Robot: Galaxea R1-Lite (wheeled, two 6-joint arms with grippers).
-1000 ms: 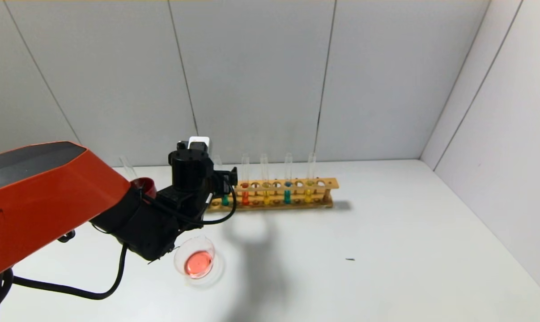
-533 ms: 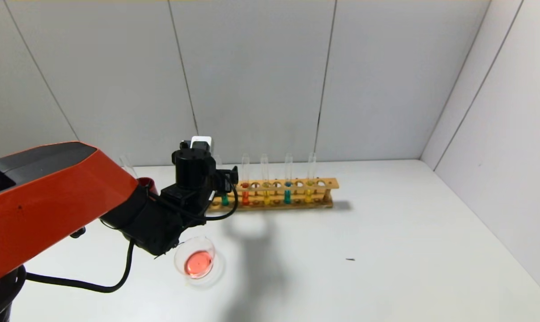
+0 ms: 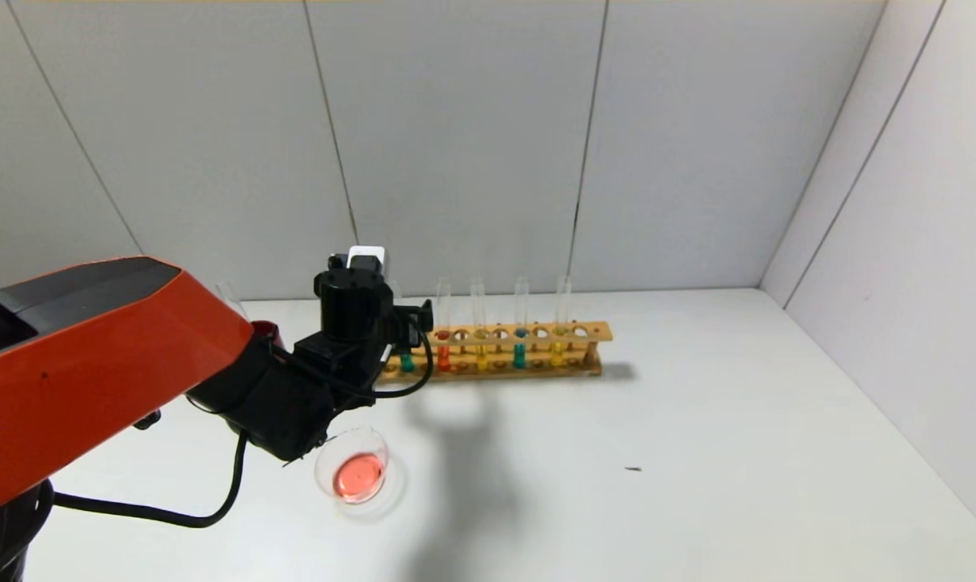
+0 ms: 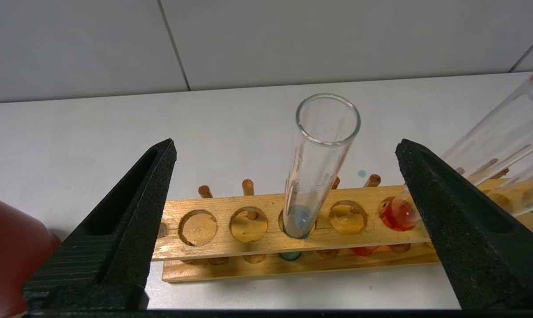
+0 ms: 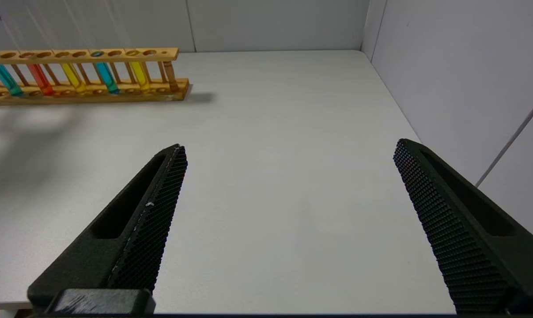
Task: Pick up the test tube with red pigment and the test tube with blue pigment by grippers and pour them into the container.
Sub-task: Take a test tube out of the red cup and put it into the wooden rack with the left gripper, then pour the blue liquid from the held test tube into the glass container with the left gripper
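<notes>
My left gripper (image 4: pixel 286 145) is open at the left end of the wooden rack (image 3: pixel 496 352). The test tube with blue pigment (image 4: pixel 319 168) stands upright in its rack hole between the fingers, touching neither. The test tube with red pigment (image 4: pixel 398 214) stands two holes along, close to one finger (image 4: pixel 451 212). In the head view the gripper (image 3: pixel 407 323) partly covers the blue tube (image 3: pixel 407 360), beside the red tube (image 3: pixel 443 356). The container (image 3: pixel 358 473), a clear glass dish with red liquid in it, sits on the table below the left wrist. My right gripper (image 5: pixel 290 145) hangs open over bare table.
The rack also holds two yellow tubes (image 3: pixel 481 356) and another blue tube (image 3: pixel 520 354). A dark red cup (image 3: pixel 265 331) stands just left of the rack, behind the left arm. White walls close the table at the back and on the right.
The left arm has edged a little to the right and toward the rack. Its gripper stays open, and the tubes and the dish have not moved.
</notes>
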